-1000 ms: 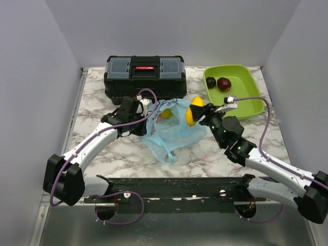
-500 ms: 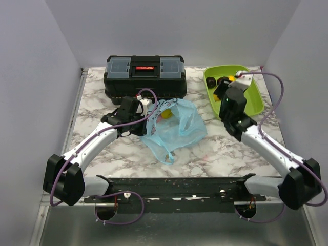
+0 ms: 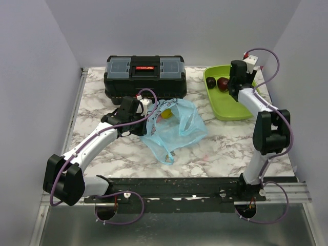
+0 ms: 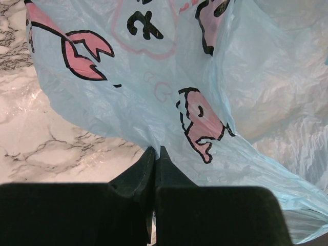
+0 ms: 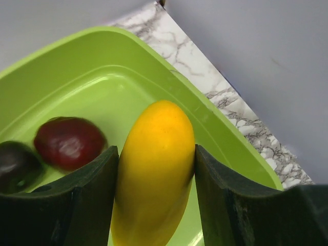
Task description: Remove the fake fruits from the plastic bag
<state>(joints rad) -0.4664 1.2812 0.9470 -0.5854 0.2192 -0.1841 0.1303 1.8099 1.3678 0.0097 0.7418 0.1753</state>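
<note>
The light-blue plastic bag [image 3: 177, 128] lies crumpled mid-table, printed with pink and black marks [image 4: 154, 92]. My left gripper [image 3: 147, 114] [image 4: 155, 151] is shut on the bag's left edge and holds it up. A yellow fruit [image 3: 165, 114] shows inside the bag's mouth. My right gripper [image 3: 234, 86] [image 5: 156, 154] hangs over the lime-green tray [image 3: 228, 110] [image 5: 102, 66], shut on a long yellow-orange fruit [image 5: 154, 174]. In the tray lie a dark red fruit [image 3: 223, 83] [image 5: 69, 142] and a dark purple one [image 3: 210, 82] [image 5: 15, 164].
A black toolbox [image 3: 145, 76] stands at the back of the marble table, just behind the bag and my left gripper. Grey walls close in the table on the left, back and right. The tray sits in the back right corner.
My right arm has swung from beside the bag to the back right, carrying the yellow-orange fruit over the green tray. The left arm and the bag have stayed put.
</note>
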